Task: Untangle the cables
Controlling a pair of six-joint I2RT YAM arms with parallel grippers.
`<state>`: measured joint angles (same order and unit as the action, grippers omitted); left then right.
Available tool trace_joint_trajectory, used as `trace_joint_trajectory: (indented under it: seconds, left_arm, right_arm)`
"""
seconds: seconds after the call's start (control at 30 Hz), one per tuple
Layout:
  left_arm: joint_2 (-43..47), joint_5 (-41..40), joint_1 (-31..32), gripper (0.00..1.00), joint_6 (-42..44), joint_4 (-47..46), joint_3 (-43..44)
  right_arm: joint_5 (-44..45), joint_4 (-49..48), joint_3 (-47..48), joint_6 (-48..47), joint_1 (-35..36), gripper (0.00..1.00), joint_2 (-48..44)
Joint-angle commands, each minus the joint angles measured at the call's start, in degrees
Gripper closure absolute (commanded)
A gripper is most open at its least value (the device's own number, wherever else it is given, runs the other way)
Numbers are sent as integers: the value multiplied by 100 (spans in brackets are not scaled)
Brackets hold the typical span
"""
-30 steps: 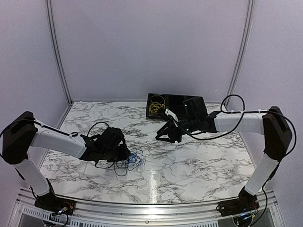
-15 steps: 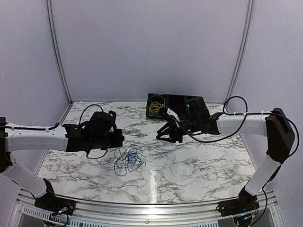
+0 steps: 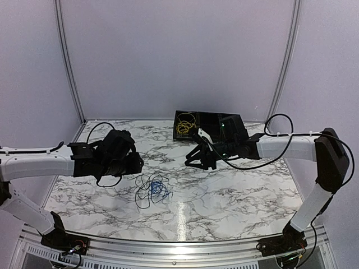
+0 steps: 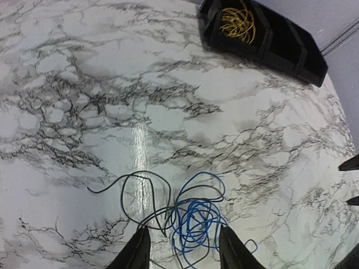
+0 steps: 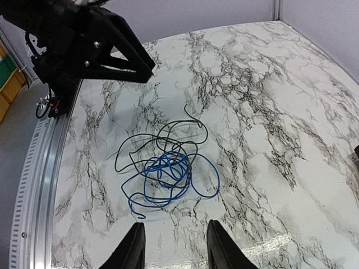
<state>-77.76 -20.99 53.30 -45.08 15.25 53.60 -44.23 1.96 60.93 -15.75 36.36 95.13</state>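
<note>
A blue cable (image 3: 157, 186) and a black cable (image 3: 141, 197) lie tangled together on the marble table. From the left wrist, the blue cable (image 4: 193, 221) is a tight coil and the black cable (image 4: 140, 193) loops out to its left. My left gripper (image 4: 184, 228) hovers above them, open and holding nothing; in the top view the left gripper (image 3: 136, 163) sits up and left of the tangle. My right gripper (image 5: 175, 224) is open and empty, well short of the blue cable (image 5: 168, 174) and black cable (image 5: 140, 148). The yellow cable (image 3: 184, 124) rests in a black tray (image 3: 224, 120).
The black tray (image 4: 280, 45) stands at the back of the table, with dividers and the yellow cable (image 4: 238, 19) in its left compartment. The right gripper (image 3: 192, 159) hangs between tray and tangle. A metal rail (image 5: 33, 185) runs along the table's near edge.
My left gripper has risen off the tangle and pulled back to the left, letting go and opening. The cables stay on the table, slightly more spread. The right gripper barely moved.
</note>
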Motion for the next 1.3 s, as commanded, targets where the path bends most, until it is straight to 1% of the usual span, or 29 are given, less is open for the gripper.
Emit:
trace_joint_trajectory:
  seconds: [0.0, 0.07, 0.13, 0.23, 0.37, 0.57, 0.7, 0.77, 0.83, 0.87, 0.9, 1.0, 1.13, 1.27]
  left_arm:
    - [-748, 222, -40, 58, -483, 392, -27]
    - [-1106, 337, -47, 63, -434, 249, 36]
    - [-1322, 388, -52, 66, -415, 92, 53]
    - [-1586, 396, -110, 73, -466, 24, 97]
    - [-1779, 476, -234, 79, -648, -16, 64]
    - [-1631, 449, -251, 100, -338, -446, -6]
    - [-1171, 409, -243, 100, 245, -639, 3]
    - [-758, 362, -193, 100, 593, -769, -36]
    - [-119, 341, -118, 100, 980, -1038, -181]
    - [43, 372, -96, 100, 1167, -1148, -217]
    - [338, 465, -96, 100, 1327, -1234, -234]
    - [795, 791, -87, 100, 1697, -1348, -172]
    - [999, 1267, -76, 100, 1922, -1381, 0]
    - [1004, 1523, 14, 100, 1945, -1458, 116]
  right_arm:
    - [-99, -14, 178, -103, 25, 62, -92]
    - [-102, -6, 162, -117, 28, 62, -100]
    - [-83, -14, 136, -137, 20, 62, -121]
    - [-69, -21, 100, -155, 28, 62, -159]
    - [-38, -24, 92, -173, 23, 62, -179]
    - [-20, -46, 82, -192, 21, 62, -121]
    - [-54, 28, 139, -222, 24, 62, -108]
    - [12, 207, 293, -334, 25, 62, -124]
    - [89, 559, 597, -463, 22, 62, -134]
    - [104, 759, 793, -566, 25, 61, -135]
    - [110, 973, 1031, -686, 28, 60, -131]
    - [24, 1551, 1821, -907, 28, 49, -58]
    - [-211, 1982, 2749, -1023, 58, 36, 20]
    - [-194, 2261, 3341, -1259, 264, 33, 178]
